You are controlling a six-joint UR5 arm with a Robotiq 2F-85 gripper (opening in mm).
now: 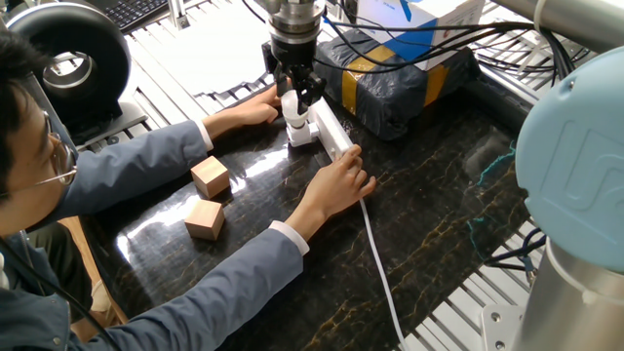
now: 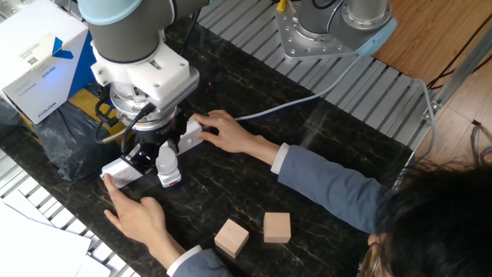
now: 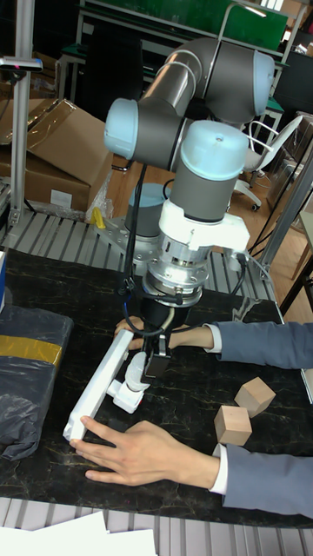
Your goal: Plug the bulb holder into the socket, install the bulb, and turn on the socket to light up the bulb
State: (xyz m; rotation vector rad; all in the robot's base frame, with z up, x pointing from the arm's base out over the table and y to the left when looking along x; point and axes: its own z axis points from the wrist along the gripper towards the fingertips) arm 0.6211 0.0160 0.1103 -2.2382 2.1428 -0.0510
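The gripper (image 1: 297,97) stands straight over the bulb (image 2: 166,160), which sits upright in the bulb holder (image 3: 127,397) plugged into the side of the socket (image 3: 97,387) on the dark table (image 1: 429,214). The step in hand looks like seating the bulb in its thread. To do it well the arm should stay on the bulb's axis, turn gently without side push, and stop once the thread is home, since the strip is kept steady only by the person's two hands, one (image 1: 336,180) at the cable end, the other (image 2: 138,218) at the far end. Whether the jaws are clamped on the bulb or just released cannot be told: the fingers sit close to its top in every view, but the contact is too small and shaded to read. The holder's threaded mouth is covered by the bulb, the switch cannot be made out, and the bulb is not visibly lit
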